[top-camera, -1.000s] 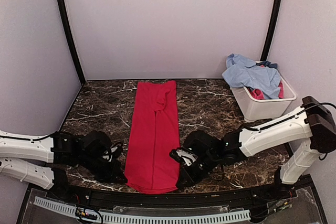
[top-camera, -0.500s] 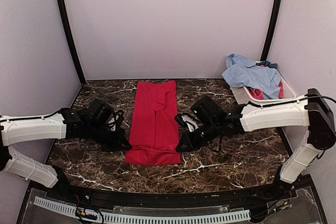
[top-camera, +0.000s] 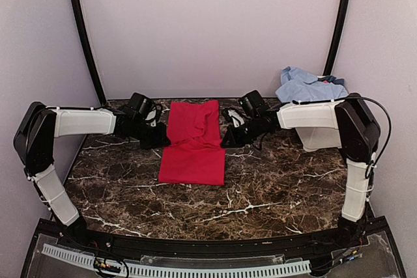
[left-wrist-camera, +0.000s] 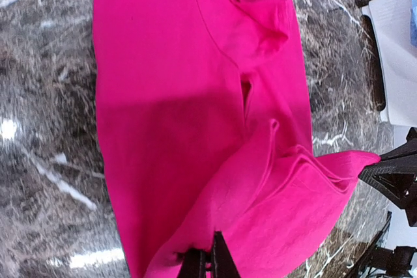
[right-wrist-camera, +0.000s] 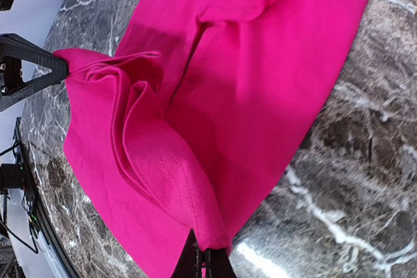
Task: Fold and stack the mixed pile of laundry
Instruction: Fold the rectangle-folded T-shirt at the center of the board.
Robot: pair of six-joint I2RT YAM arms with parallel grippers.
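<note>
Three pale walls (top-camera: 208,30) enclose dark veined marble table (top-camera: 273,180) bearing red garment (top-camera: 193,154)

Both arms reach far forward, hands facing.
The left hand (top-camera: 158,138) and right hand (top-camera: 228,140) sit low, fingers pinched closed, wrists turned inward.

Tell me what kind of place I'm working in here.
Probably a lab test booth, not a home: plain panel walls, a marble-patterned table, and a white tub holding a light-blue shirt.
</note>
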